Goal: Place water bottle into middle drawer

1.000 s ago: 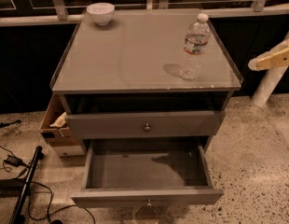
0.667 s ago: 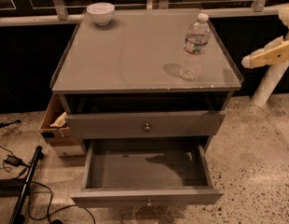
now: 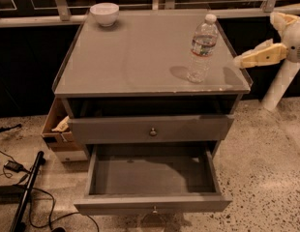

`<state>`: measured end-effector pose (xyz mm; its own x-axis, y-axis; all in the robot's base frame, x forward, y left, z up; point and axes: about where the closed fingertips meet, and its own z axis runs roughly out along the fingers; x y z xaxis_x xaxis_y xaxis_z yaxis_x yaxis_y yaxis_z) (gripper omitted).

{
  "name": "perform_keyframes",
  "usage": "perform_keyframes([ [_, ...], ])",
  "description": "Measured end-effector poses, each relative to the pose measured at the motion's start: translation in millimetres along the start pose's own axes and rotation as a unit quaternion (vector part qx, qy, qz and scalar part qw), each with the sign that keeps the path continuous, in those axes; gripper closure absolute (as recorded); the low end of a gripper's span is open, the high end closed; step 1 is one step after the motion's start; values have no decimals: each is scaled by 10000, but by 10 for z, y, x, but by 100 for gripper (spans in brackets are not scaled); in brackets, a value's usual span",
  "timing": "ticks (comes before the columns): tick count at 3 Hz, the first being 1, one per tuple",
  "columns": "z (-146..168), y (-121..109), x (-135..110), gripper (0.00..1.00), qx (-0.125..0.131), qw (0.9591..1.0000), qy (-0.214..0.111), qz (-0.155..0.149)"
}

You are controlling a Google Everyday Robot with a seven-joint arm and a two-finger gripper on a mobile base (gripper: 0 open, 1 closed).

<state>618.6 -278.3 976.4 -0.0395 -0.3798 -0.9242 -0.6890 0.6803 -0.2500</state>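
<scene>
Clear water bottle [image 3: 202,50], white cap, red-and-dark label; grey middle drawer [image 3: 152,204] and surface [image 3: 130,57]; white bowl [image 3: 104,13]; cream gripper [image 3: 263,52] right of surface; speckled floor [image 3: 266,153].

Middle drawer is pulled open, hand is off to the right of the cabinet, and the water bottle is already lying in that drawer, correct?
No. The camera view shows the water bottle standing upright on the cabinet top, not in the drawer. The middle drawer is pulled open and the hand is off to the cabinet's right.
</scene>
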Motion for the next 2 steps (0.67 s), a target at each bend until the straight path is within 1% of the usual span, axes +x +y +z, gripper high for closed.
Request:
perform_keyframes([
  [1, 236, -1, 50, 0, 11, 10000, -78, -9],
  [2, 532, 75, 25, 0, -135, 9998, -111, -32],
])
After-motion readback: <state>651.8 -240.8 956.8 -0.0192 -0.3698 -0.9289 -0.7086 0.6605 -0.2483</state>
